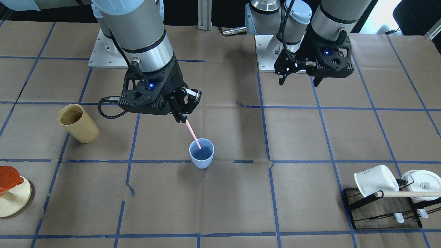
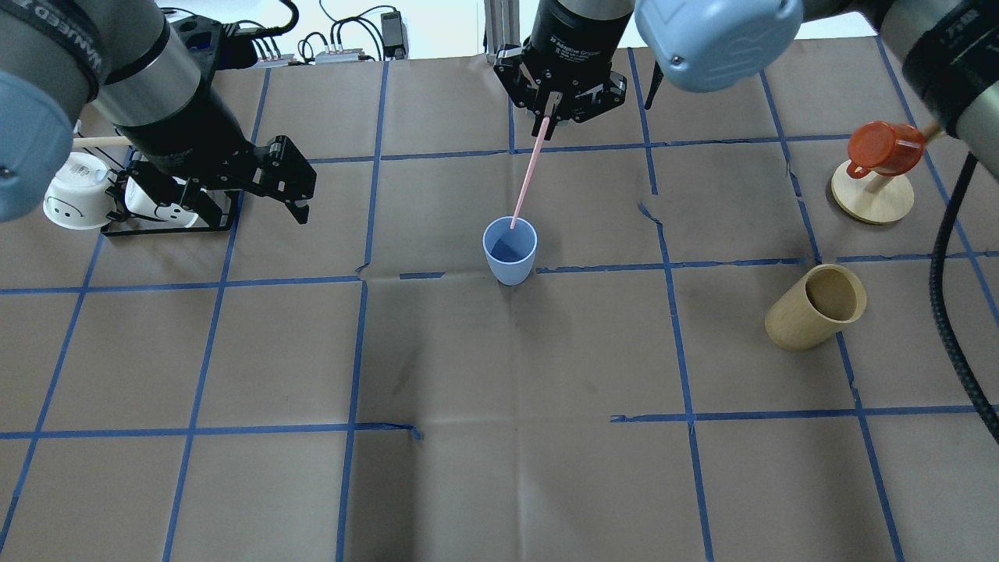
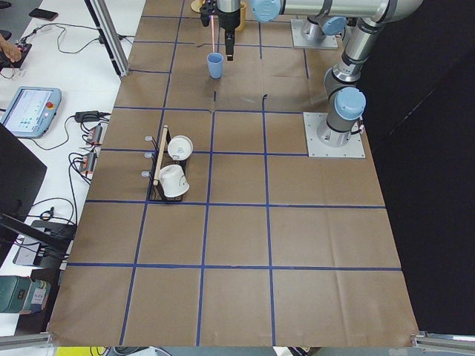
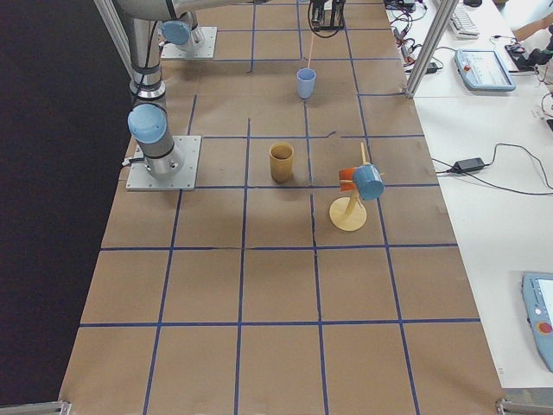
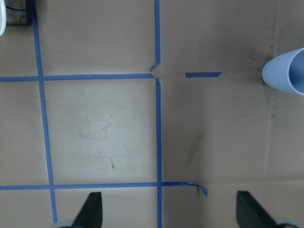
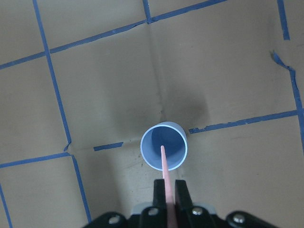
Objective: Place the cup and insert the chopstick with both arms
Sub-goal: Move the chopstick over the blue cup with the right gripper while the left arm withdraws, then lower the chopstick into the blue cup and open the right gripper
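The light blue cup (image 1: 201, 153) stands upright near the table's middle; it also shows in the overhead view (image 2: 510, 250) and in the right wrist view (image 6: 163, 146). My right gripper (image 1: 182, 119) (image 2: 549, 125) hangs above and behind it, shut on the upper end of the pale pink chopstick (image 1: 193, 132) (image 2: 528, 176) (image 6: 166, 178). The stick slants down and its lower tip is inside the cup's mouth. My left gripper (image 1: 299, 82) (image 2: 257, 207) is open and empty, raised well to the cup's side. Its wrist view catches much of the cup, at the right edge.
A tan wooden cup (image 2: 815, 307) stands on my right. Beyond it is a round wooden stand (image 2: 872, 195) with a red cup (image 2: 882, 147). A black rack (image 1: 382, 213) with white mugs (image 1: 375, 179) and a wooden rod (image 1: 410, 194) sits on my left, by the left gripper.
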Robot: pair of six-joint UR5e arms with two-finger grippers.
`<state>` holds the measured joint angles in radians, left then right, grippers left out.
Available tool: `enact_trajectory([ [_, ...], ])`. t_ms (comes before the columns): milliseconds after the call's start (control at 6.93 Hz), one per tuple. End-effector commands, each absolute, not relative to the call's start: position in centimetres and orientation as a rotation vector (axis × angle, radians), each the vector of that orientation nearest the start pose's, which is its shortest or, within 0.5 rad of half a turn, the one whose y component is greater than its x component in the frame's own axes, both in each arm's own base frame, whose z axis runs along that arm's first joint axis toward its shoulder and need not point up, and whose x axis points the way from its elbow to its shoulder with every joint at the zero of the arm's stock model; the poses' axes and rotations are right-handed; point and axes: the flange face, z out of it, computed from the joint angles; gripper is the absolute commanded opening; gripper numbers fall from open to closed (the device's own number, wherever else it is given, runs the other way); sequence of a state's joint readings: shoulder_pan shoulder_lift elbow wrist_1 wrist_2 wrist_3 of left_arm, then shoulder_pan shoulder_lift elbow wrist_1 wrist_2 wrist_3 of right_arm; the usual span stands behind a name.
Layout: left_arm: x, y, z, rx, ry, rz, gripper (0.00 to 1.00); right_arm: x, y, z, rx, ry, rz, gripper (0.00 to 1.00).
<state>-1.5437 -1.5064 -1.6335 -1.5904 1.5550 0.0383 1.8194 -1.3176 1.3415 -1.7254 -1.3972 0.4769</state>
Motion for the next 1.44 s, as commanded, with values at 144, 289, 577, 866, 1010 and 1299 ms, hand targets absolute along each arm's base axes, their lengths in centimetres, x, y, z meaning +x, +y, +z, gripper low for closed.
enact_trajectory([
  [144,-11.3,-47.7,48.9,-0.012,3.114,0.011,1.00,30.0,-54.8,46.0,0.310,2.922,-0.088,0.11],
  [289,-11.5,-48.2,49.4,-0.010,3.122,0.001,1.00,30.6,-54.9,45.5,0.297,2.924,-0.087,0.11],
  [577,-11.9,-48.1,49.5,-0.010,3.157,0.014,1.00,30.6,-54.7,44.2,0.302,2.929,-0.051,0.13],
  [866,-12.2,-48.0,49.5,-0.003,3.171,0.013,1.00,30.4,-54.4,42.9,0.323,2.944,-0.023,0.37],
  [1010,-12.1,-48.2,49.6,-0.003,3.171,0.013,1.00,30.4,-54.5,43.3,0.406,2.929,-0.047,0.59],
  [1299,-12.1,-48.9,50.1,0.002,3.167,0.042,1.00,30.3,-54.9,44.0,0.412,2.941,-0.091,0.82],
])
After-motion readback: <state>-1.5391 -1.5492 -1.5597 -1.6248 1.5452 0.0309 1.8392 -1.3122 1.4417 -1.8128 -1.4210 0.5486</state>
